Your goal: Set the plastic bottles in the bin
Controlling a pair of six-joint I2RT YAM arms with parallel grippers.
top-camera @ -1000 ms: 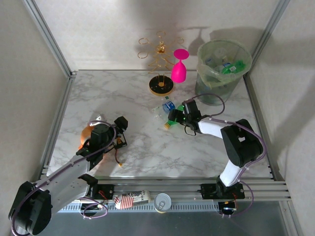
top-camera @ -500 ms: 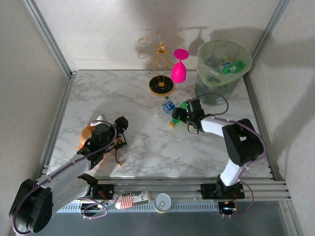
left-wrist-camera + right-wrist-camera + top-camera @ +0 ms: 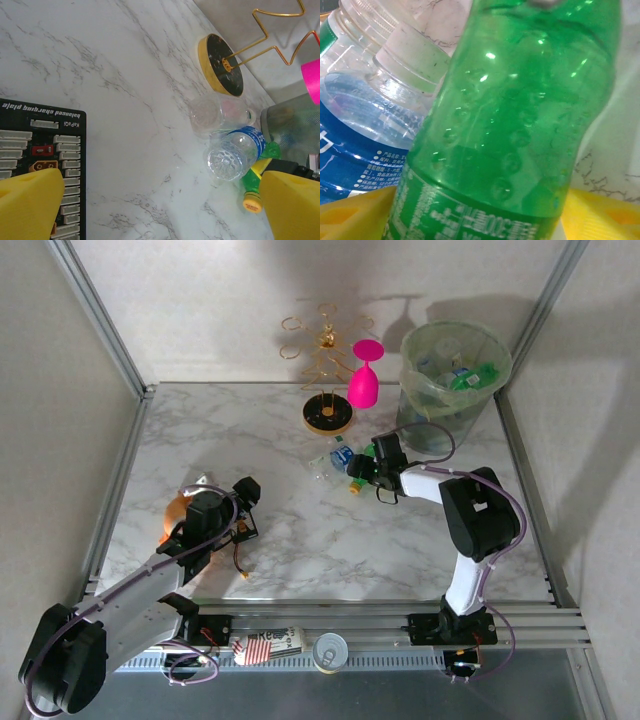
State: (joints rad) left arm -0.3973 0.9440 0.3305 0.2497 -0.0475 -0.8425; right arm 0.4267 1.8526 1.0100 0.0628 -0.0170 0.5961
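Note:
A green plastic bottle [image 3: 520,115] with a yellow-orange cap [image 3: 355,486] lies on the marble table [image 3: 300,550]. My right gripper [image 3: 362,470] straddles its body, a yellow finger [image 3: 350,215] on each side. Whether the pads press it I cannot tell. A clear blue-labelled bottle [image 3: 342,455] touches it on the left, and another clear bottle [image 3: 215,112] lies beyond that. The grey-green bin [image 3: 412,390] stands at the back right with several bottles [image 3: 462,375] inside. Far to the left my left gripper [image 3: 245,507] hangs open over bare marble [image 3: 160,200].
A gold wire rack [image 3: 328,415] holds a pink wine glass [image 3: 364,380] just left of the bin. A black charger board [image 3: 45,150] and an orange object [image 3: 176,510] lie under the left arm. A can [image 3: 331,650] and a packet [image 3: 268,645] sit on the front rail.
My right gripper has slid slightly down and back along the green bottle toward the bin, nudging the bottle with it, and its fingers have narrowed. The left arm has not moved.

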